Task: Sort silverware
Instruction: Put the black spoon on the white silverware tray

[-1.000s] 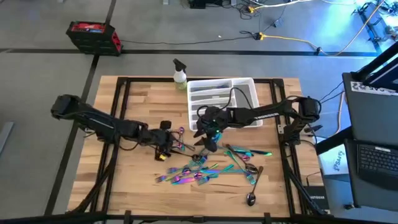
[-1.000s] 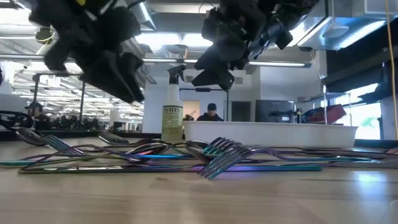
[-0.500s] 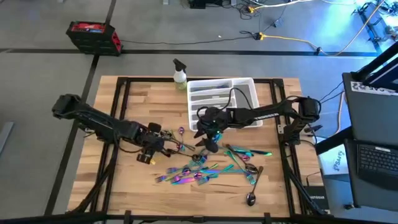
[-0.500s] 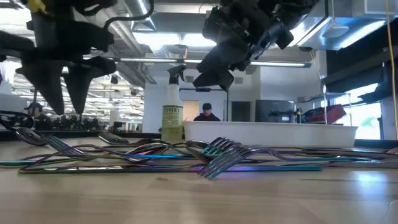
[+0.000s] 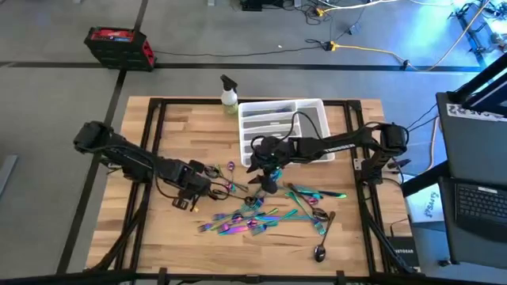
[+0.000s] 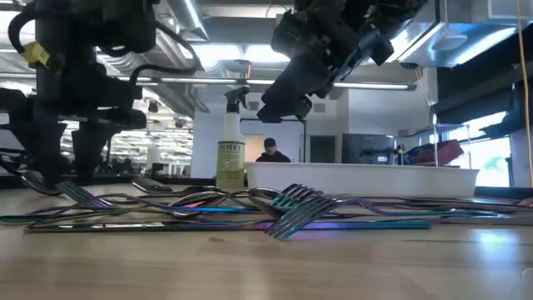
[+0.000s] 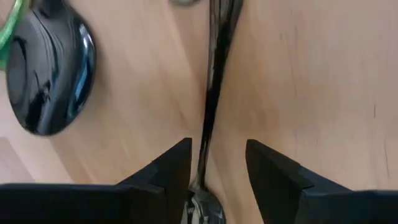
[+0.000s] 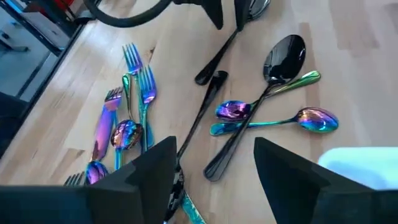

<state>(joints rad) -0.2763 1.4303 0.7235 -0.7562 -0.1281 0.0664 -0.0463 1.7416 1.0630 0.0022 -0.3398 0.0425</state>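
Lowered within the last second, the left gripper [image 6: 65,171] is now being held almost at the tabletop, its fingers spread to either side of a dark utensil handle [image 7: 214,87]. That handle is being straddled along its long axis, running straight ahead between the two fingertips, with a dark spoon bowl [image 7: 48,74] lying just beside it; a straight closing pinch looks to be what the next move calls for. Nearer the front of the table, the main heap of silverware [image 5: 253,220] is lying in a loose tangle of iridescent forks and spoons, with one darker spoon [image 5: 320,252] set apart toward the table's front edge. Farther back, the right gripper [image 5: 265,180] is being kept above the pile, its fingers parted and empty, so the left arm is judged the nearer to the straddled piece. Beyond it, the white tray [image 5: 317,111] and spray bottle [image 5: 229,95] are standing at the back of the table.
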